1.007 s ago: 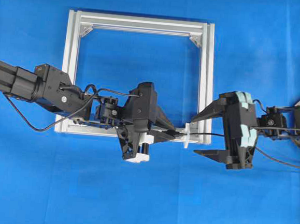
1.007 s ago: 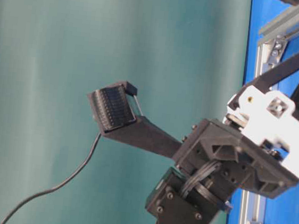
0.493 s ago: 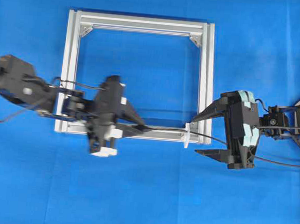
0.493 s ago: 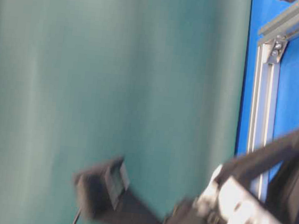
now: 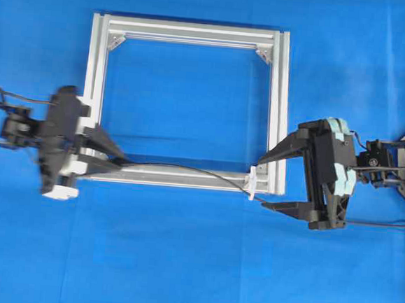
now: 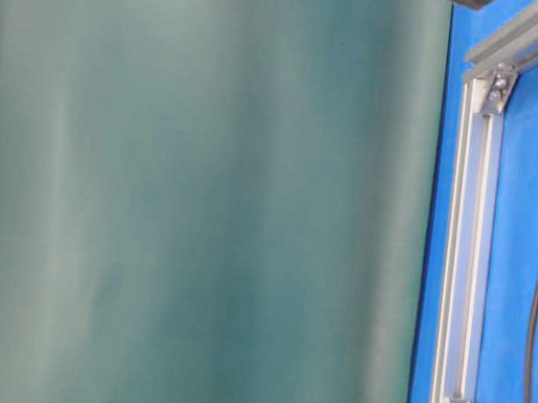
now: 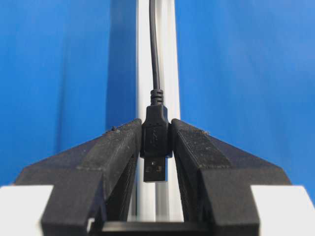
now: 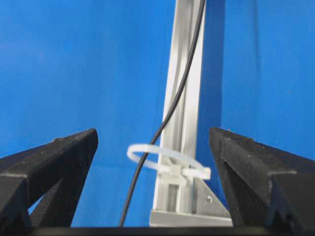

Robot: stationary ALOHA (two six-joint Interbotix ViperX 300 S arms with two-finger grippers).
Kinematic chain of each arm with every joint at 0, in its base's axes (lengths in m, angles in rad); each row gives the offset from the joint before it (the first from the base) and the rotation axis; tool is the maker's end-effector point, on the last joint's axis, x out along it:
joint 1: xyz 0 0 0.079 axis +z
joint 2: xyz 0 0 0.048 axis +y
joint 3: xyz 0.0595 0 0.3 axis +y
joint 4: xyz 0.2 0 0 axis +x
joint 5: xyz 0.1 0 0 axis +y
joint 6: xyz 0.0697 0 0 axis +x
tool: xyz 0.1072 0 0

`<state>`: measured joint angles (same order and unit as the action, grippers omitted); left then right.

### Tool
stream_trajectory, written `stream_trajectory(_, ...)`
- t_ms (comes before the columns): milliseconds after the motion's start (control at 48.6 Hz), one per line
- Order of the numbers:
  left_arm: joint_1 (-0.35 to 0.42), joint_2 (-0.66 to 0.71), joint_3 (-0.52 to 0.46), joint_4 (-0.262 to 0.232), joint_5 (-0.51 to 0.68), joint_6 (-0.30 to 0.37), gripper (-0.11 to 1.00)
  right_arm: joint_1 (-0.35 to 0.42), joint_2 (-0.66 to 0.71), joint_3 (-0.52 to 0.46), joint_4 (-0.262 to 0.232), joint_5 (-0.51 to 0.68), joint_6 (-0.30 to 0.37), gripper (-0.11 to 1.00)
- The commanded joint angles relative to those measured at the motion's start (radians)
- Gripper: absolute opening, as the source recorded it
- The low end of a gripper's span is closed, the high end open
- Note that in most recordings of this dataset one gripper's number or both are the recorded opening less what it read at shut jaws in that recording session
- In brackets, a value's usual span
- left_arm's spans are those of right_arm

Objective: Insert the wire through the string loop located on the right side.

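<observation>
Fingers [image 7: 118, 147] of the left gripper [image 7: 156, 147] are clamped on the black wire's [image 7: 153, 59] plug; the thin wire is threaded through the white string loop [image 8: 162, 160] at nine o'clock of the spread, empty right gripper [image 8: 152, 147].

Lighting: bright, even, from overhead; shadows faint. Glare: mild sheen on frame [image 5: 279, 108] rails. Blur: left tool [image 5: 114, 156] motion-smeared in overhead view; table-level view soft, mostly hazy teal; right wrist view soft on near tool [image 8: 152, 147] fingers [image 8: 59, 162]; left wrist view sharp at plug [image 7: 155, 147].

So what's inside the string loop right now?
The wire runs through the string loop. Its plug sits in the left end effector, far from the loop.
</observation>
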<state>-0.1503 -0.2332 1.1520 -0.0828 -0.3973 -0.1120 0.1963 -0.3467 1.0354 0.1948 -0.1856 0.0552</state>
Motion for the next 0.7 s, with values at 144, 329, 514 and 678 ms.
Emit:
stream_trajectory(144,-0.028,-0.247,0.176,0.0,0.031,-0.067,0.19,0.002,-0.014,-0.032,0.003,-0.005,0.0,0.91)
stream_trajectory(329,-0.031,-0.377,0.225,0.003,0.166,-0.069,0.19,0.002,-0.012,-0.043,0.003,-0.005,-0.002,0.91)
stream_trajectory(514,-0.031,-0.364,0.224,0.005,0.196,-0.064,0.19,0.0,-0.012,-0.046,0.003,-0.008,-0.002,0.91)
stream_trajectory(678,-0.031,-0.322,0.213,0.009,0.195,-0.061,0.19,0.0,-0.012,-0.048,0.003,-0.008,-0.002,0.91)
